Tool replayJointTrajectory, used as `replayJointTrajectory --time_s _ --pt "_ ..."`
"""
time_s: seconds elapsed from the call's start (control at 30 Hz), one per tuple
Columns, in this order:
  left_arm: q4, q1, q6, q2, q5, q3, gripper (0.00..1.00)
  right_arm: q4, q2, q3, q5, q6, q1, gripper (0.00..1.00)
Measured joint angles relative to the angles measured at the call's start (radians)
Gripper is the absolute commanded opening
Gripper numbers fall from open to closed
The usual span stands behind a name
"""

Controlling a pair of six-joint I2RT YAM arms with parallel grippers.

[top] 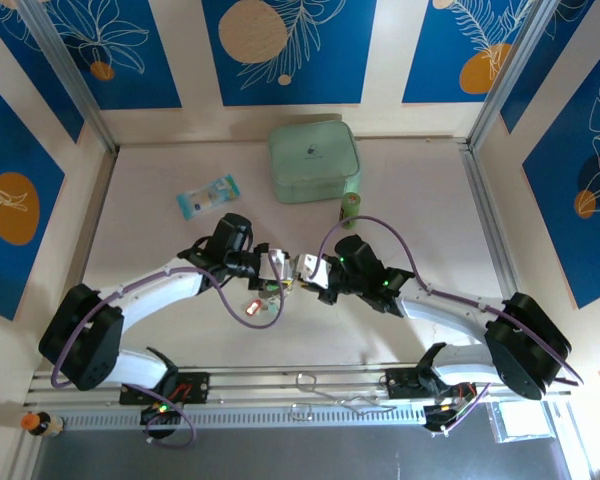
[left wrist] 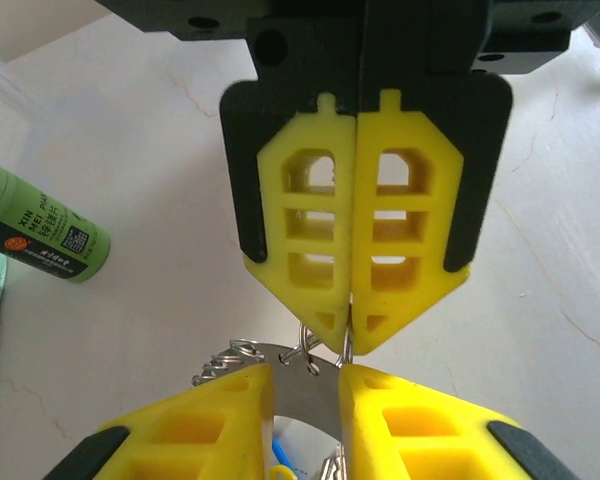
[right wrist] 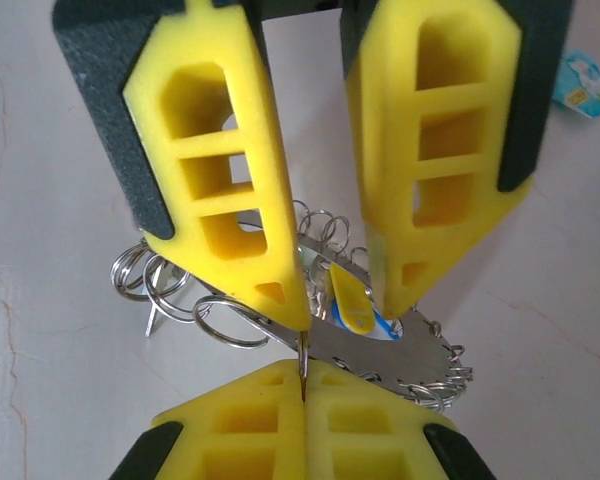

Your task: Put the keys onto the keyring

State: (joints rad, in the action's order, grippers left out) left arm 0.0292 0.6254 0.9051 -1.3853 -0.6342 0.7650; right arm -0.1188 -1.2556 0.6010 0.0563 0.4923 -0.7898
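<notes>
Here, left pincer [left wrist: 305, 385], right pincer [right wrist: 303, 375], one keyring [right wrist: 380, 345] clamped by the right one

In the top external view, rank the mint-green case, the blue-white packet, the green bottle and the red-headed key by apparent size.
1. mint-green case, by far the largest
2. blue-white packet
3. green bottle
4. red-headed key, smallest

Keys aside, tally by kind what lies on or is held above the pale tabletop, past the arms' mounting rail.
Mint-green square case: 1
Green bottle: 1
Blue-and-white packet: 1
Keyring: 1
Total: 4
</notes>
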Motion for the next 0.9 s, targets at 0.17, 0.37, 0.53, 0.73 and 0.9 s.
replayJointTrajectory --time_s 0.17,0.37,0.53,0.73,0.9 --pt "-0.010 -0.022 -0.009 0.003 -0.022 -0.027 0.27 -0.051 0.001 -0.021 0.024 -0.011 0.015 0.00" --pt "-0.014 -0.057 -0.014 0.074 -0.044 -0.082 0.28 -0.085 0.016 -0.053 0.058 -0.023 0.031 0.00" --pt "-0.066 -0.064 -0.060 0.069 -0.080 -0.092 0.26 -0.106 0.018 -0.055 0.088 -0.023 0.032 0.00" --pt "-0.066 -0.067 -0.066 0.052 -0.125 -0.092 0.27 -0.116 0.018 -0.055 0.103 -0.023 0.035 0.00" --pt "-0.065 -0.067 -0.067 0.044 -0.159 -0.091 0.26 -0.127 0.031 -0.055 0.116 -0.032 0.038 0.00"
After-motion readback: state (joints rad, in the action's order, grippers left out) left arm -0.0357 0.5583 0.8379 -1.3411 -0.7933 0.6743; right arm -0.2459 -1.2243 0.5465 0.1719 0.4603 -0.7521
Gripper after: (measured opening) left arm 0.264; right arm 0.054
